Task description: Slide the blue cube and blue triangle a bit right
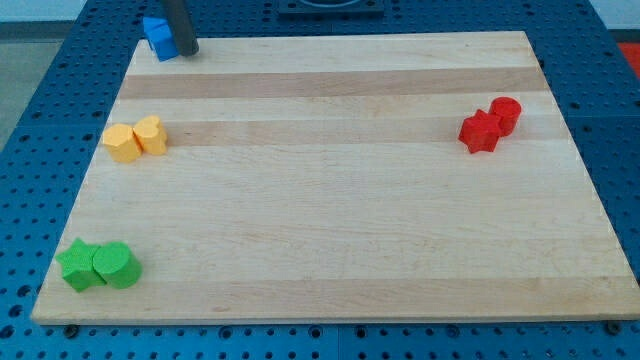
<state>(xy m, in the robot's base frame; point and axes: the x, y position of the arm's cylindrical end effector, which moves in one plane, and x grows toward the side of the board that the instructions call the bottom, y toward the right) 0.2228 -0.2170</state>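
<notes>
A blue block [159,37] sits at the top left corner of the wooden board [330,200]; it looks like a cube, and a second blue piece may be stacked against it, but the shapes cannot be told apart. My tip [187,52] is a dark rod coming down from the view's top. Its end rests on the board just right of the blue block, touching or nearly touching its right side. The rod hides part of the blue block's right edge.
Two yellow blocks [136,139] sit together at the left. Two green blocks [98,266] sit at the bottom left corner. A red star-like block [479,131] and a red cylinder [506,114] sit together at the right. A blue perforated table surrounds the board.
</notes>
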